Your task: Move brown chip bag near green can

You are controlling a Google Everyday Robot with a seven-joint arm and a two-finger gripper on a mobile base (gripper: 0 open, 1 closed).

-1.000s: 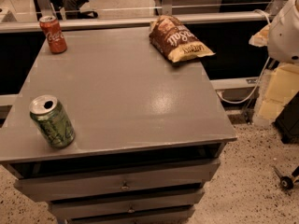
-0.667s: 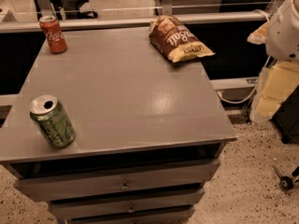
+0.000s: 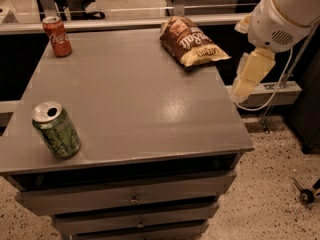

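Note:
The brown chip bag lies flat at the far right corner of the grey cabinet top, its pale yellow end pointing right and slightly over the edge. The green can stands upright at the near left corner, its silver top opened. My gripper hangs from the white arm off the right side of the cabinet, just right of and below the bag, not touching it.
A red cola can stands upright at the far left corner. The cabinet has drawers at the front. A railing runs behind it. Speckled floor and a cable lie to the right.
The arm and gripper have moved left, closer to the cabinet's right edge and the chip bag. The bag and both cans have not moved.

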